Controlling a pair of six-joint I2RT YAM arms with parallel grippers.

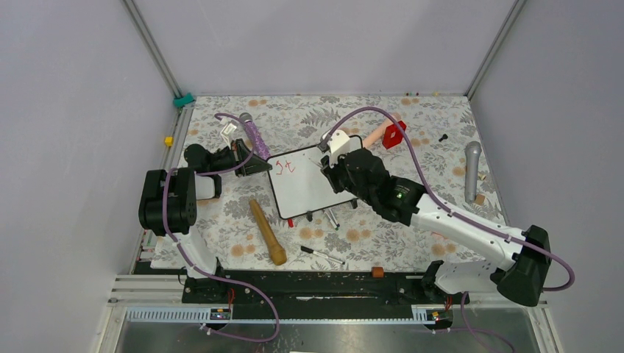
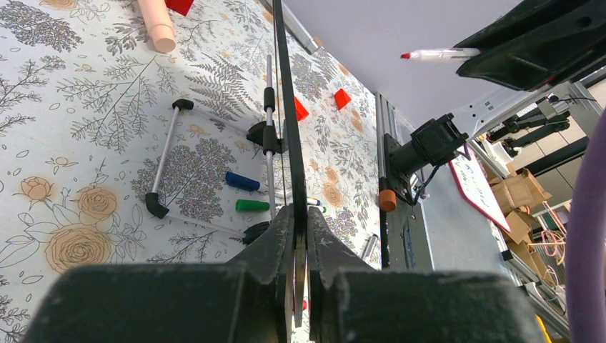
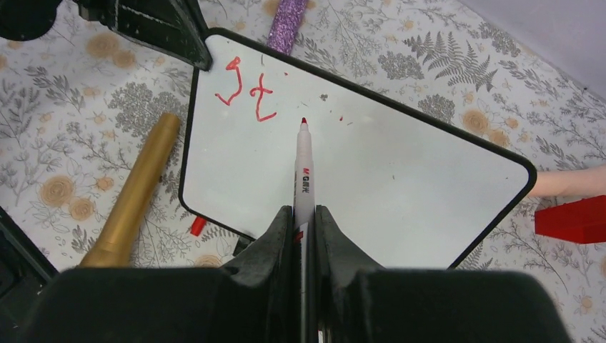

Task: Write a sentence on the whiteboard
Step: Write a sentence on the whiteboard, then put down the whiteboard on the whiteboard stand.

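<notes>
On the floral counter [image 1: 309, 110] a gold rod [image 1: 266, 232] lies front left, a glittery purple rod [image 1: 257, 137] back left, a red block [image 1: 393, 134] further back, a grey microphone [image 1: 472, 169] far right

Pale grey walls [image 1: 316, 44], floral-print tabletop [image 1: 294, 110], aluminium corner posts [image 1: 152, 44]

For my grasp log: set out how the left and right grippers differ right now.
The left gripper clamps the whiteboard by its black edge; the right gripper clamps a red marker. The left sits at the board's corner; the right aims the marker's tip at the white face, beside the sentence's first letters. Shared: both are shut on something.
</notes>
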